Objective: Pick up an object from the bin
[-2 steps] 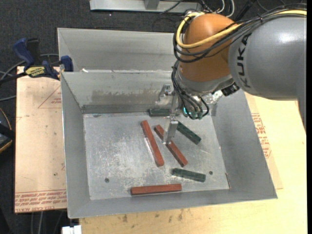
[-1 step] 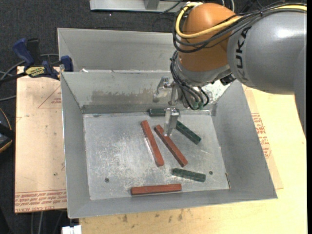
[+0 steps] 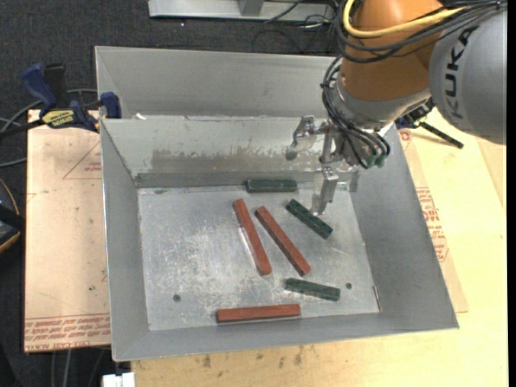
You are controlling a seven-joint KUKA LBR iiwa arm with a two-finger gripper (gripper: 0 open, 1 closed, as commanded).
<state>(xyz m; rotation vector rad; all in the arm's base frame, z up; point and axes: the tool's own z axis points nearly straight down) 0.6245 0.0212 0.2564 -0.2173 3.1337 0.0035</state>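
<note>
The gripper (image 3: 323, 206) hangs just above the upper end of a short dark green bar (image 3: 310, 219) right of the bin's (image 3: 121, 216) middle, how wide it stands I can't tell, and that bar looks stiff, light, best pinched across its narrow width

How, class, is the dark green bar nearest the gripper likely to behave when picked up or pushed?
The dark green bar looks straight and flat-sided, so probably stiff and unlikely to roll. It is slim, so likely light. Flat on the metal bin floor, it may slide or pivot if the gripper pushes one end.
</note>
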